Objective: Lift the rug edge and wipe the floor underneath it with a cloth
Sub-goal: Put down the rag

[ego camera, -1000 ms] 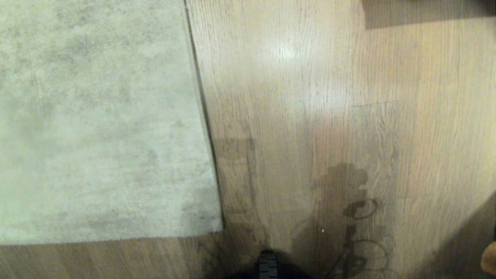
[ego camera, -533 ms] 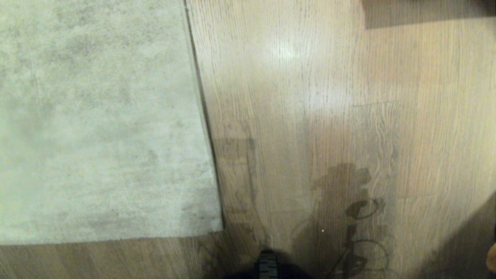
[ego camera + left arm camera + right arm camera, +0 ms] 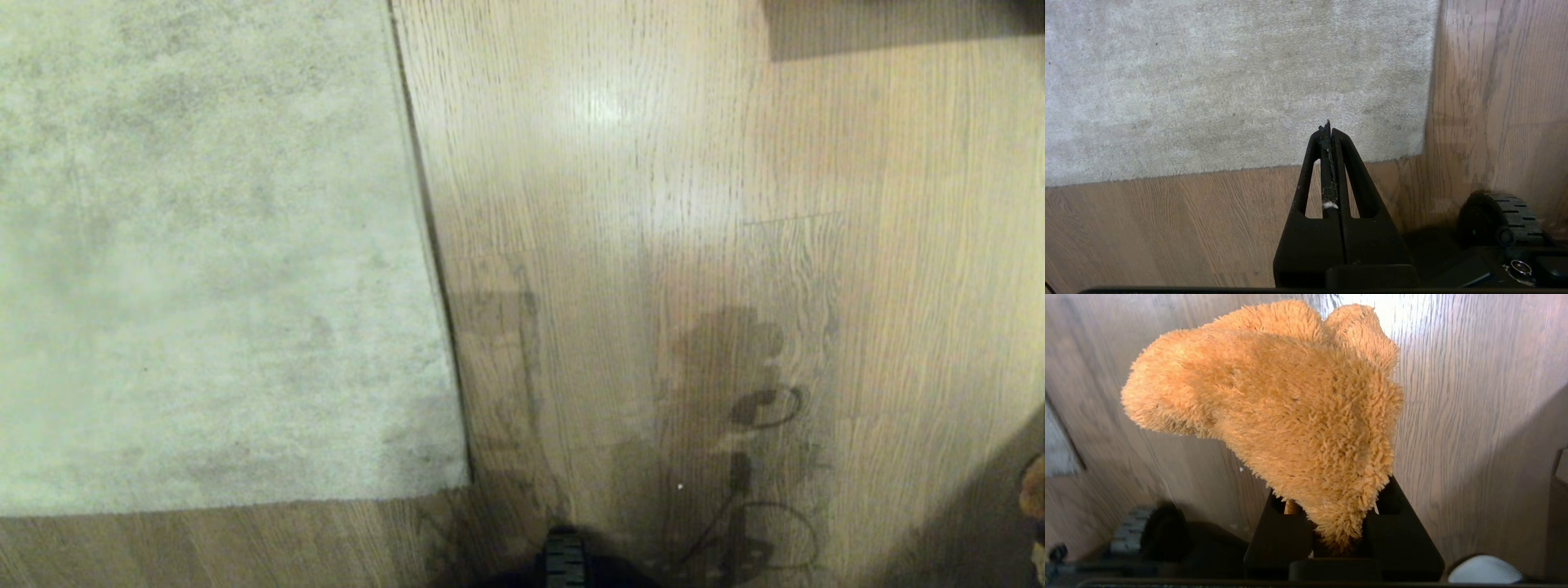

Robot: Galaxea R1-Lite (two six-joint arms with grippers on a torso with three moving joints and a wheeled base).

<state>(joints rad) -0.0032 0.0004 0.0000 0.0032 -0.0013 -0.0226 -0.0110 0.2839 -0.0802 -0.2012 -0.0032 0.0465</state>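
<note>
Right pincer (image 3: 1337, 522) pinching cloth (image 3: 1290, 412), left pincer (image 3: 1329, 132) pressed together above rug edge (image 3: 1249, 168).

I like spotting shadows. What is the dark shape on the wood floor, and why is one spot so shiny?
Head view: the dark shape is a shadow cast on the floor; the shiny spot is glare from a light. Right wrist view: the floor behind the cloth looks streaky and blurred.

One rug (image 3: 204, 261), one cloth (image 3: 1290, 416), seemingly.
</note>
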